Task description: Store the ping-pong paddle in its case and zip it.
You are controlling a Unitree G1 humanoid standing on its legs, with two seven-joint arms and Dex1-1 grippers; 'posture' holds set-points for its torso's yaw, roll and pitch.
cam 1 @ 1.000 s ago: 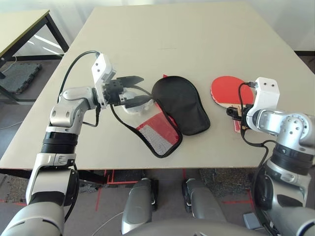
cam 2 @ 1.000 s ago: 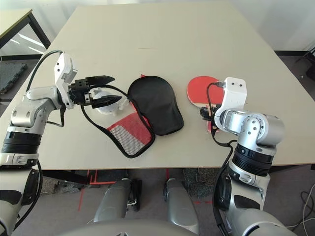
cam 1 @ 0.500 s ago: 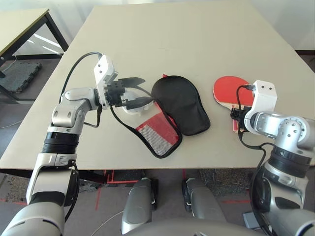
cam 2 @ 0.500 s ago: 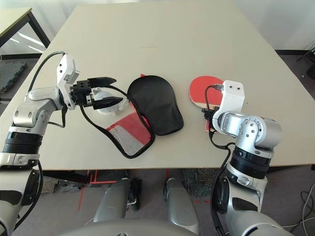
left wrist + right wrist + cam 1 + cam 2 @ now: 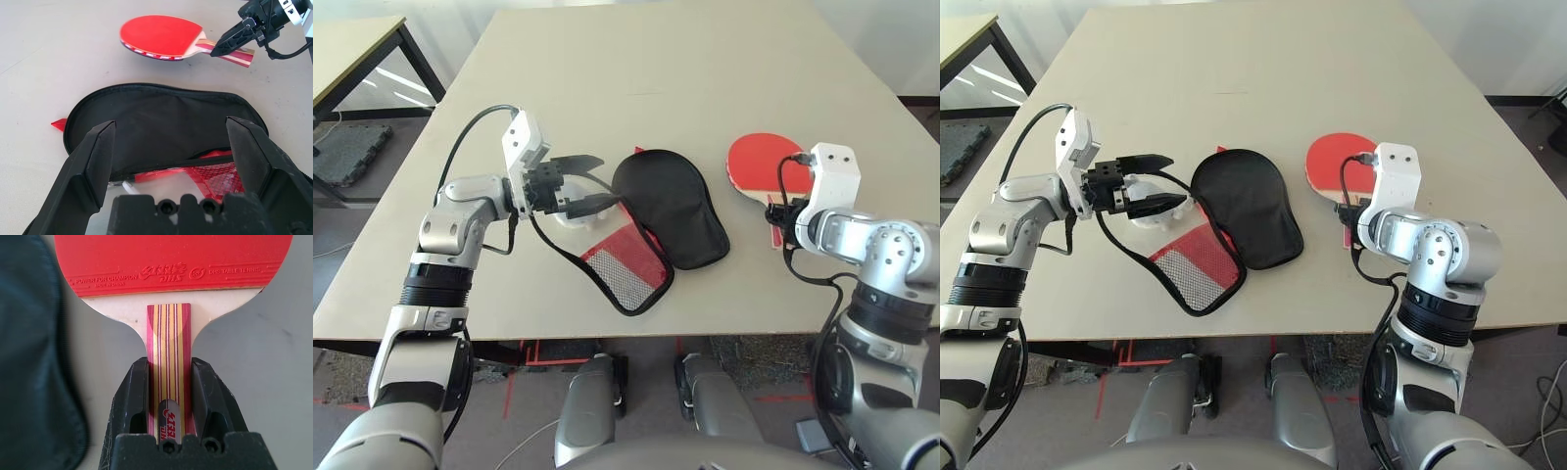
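Right gripper (image 5: 168, 382): fingers (image 5: 136, 391) closed on the paddle (image 5: 759, 162) by its striped wooden handle, one finger pressed to each side (clear in the right wrist view, where the handle runs straight up between them to the red face). Seen from the left wrist, the head end looks raised off the counter (image 5: 656, 69), a shadow showing under it; the handle end sits in the grip at the right arm's side of the scene. Red rubber faces up, printed lettering along its lower edge.

Left gripper (image 5: 585, 181): fingers (image 5: 93, 161) spread wide, holding nothing, pointing roughly level toward the case (image 5: 671, 211). It hangs above the case's far-left part; whether the tips touch the fabric I cannot tell.

Case lies mid-counter, between the two arms, unzipped and folded open. Black half flat and outermost from the left gripper; red half with the whitish mesh pocket (image 5: 628, 266) lies nearer the robot, its zipper rim curling loose in a loop toward the left arm. A small red tab pokes out at the far edge of the black half.

Paddle and case are apart, a strip of bare counter between them.

Just under the left gripper, beside the case, sits a small whitish object (image 5: 573, 211) (partly hidden, cannot make out what).

A second table (image 5: 352, 49) stands off to the far left.
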